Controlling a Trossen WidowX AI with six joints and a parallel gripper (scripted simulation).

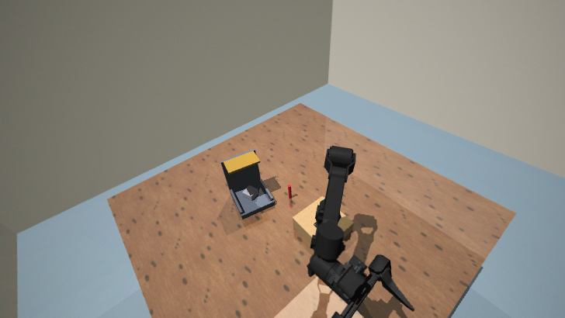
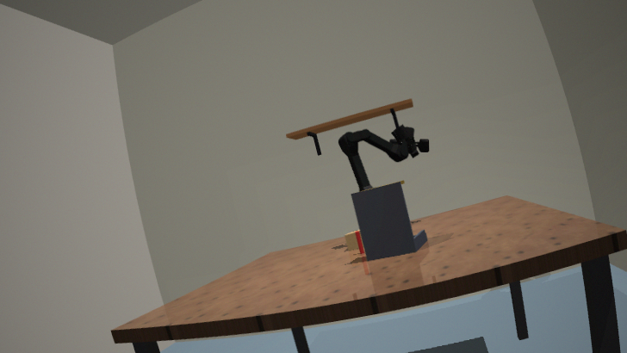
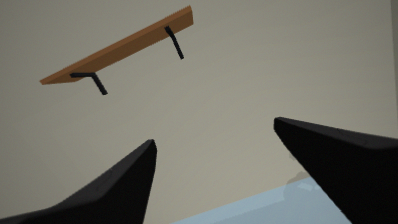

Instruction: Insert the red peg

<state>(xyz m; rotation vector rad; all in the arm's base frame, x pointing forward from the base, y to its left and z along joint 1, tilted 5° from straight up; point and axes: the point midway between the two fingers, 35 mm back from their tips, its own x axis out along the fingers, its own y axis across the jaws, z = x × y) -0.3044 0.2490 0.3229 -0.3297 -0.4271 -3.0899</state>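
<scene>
The red peg stands upright on the table, beside the box. The yellow roof sticks out from the top of the box's back wall. The block sits on the box floor below it; its hole cannot be made out. My gripper is open with nothing between its fingers. It is raised at the lower right of the top view, well away from the peg and the box. Neither peg nor box shows in the wrist view.
A pale wooden block lies on the table, and the arm is over it in the top view. A brown shelf with black brackets is on the wall. The box has low side walls.
</scene>
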